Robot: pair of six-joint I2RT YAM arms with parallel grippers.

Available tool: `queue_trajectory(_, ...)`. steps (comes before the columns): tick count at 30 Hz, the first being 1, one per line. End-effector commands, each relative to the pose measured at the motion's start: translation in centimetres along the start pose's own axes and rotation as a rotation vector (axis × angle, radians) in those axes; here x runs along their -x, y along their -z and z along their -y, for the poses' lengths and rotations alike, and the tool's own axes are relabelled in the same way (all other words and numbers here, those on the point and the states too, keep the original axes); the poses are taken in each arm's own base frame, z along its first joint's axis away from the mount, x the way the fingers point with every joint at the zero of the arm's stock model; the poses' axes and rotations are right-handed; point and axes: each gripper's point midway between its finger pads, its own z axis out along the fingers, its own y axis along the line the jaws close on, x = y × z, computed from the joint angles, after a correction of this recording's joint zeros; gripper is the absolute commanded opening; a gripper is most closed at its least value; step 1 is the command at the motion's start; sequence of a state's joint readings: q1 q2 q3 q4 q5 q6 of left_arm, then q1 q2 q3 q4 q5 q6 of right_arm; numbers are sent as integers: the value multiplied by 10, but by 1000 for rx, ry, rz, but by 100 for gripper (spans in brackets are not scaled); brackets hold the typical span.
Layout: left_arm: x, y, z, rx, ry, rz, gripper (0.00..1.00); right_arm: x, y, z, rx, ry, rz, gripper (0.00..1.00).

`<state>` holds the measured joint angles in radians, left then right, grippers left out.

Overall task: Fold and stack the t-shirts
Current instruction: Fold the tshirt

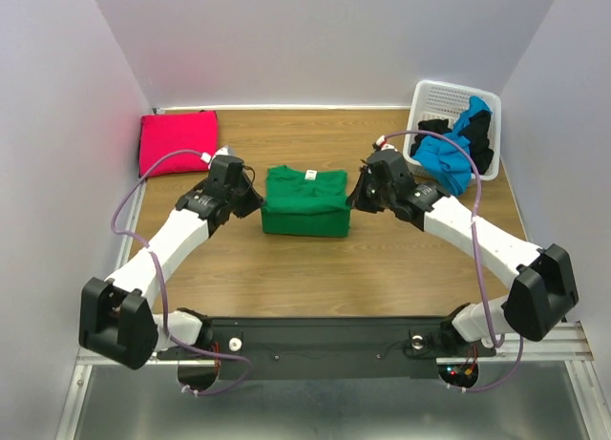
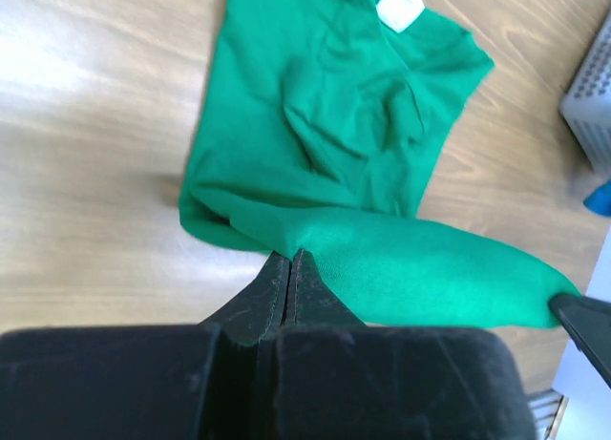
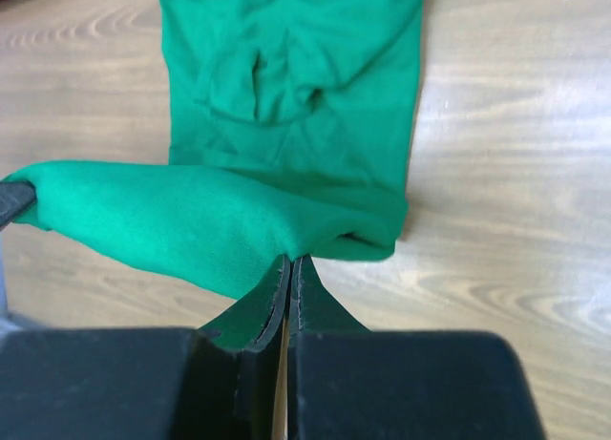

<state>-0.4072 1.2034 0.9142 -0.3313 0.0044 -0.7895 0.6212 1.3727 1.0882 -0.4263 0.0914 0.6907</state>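
A bright green t-shirt (image 1: 305,199) lies partly folded in the middle of the table, white neck label up. My left gripper (image 1: 252,202) is shut on its near left edge (image 2: 286,240). My right gripper (image 1: 357,199) is shut on its near right edge (image 3: 315,235). Between them the near fold is lifted off the table and stretched across. A folded magenta-red t-shirt (image 1: 178,141) lies at the far left. Blue (image 1: 449,158) and black (image 1: 482,135) t-shirts hang out of the basket.
The white plastic lattice basket (image 1: 441,98) stands at the far right corner; its edge shows in the left wrist view (image 2: 592,106). Grey walls close in the table on three sides. Bare wood lies in front of the green shirt.
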Motion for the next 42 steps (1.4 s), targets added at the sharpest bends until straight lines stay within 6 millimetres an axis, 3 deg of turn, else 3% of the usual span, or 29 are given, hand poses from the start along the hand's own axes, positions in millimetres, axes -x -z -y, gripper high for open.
queue_trajectory(1, 40, 2, 30, -89, -35, 80, 0, 39, 1, 0, -40, 8, 116, 0)
queue_trajectory(12, 71, -14, 53, -101, -77, 101, 0, 74, -20, 2, -59, 15, 132, 0)
queue_trajectory(22, 86, -69, 48, -44, -75, 52, 0, 89, -66, 19, -87, -6, 87, 0)
queue_trajectory(27, 84, -104, 32, 38, -56, 16, 0, 86, -100, 34, -120, -6, 47, 0)
queue_trajectory(37, 85, -135, 14, 100, -36, -4, 0, 88, -140, 41, -98, 8, 2, 1)
queue_trajectory(39, 86, -138, 13, 98, -39, -6, 0, 89, -144, 42, -100, 6, 0, 8)
queue_trajectory(40, 87, -137, 15, 92, -41, -7, 2, 88, -146, 43, -102, 4, -2, 13)
queue_trajectory(41, 88, -136, 17, 85, -46, -10, 15, 92, -146, 41, -98, 3, 6, 18)
queue_trajectory(42, 92, -134, 19, 89, -44, -10, 54, 94, -145, 39, -90, 14, 6, 30)
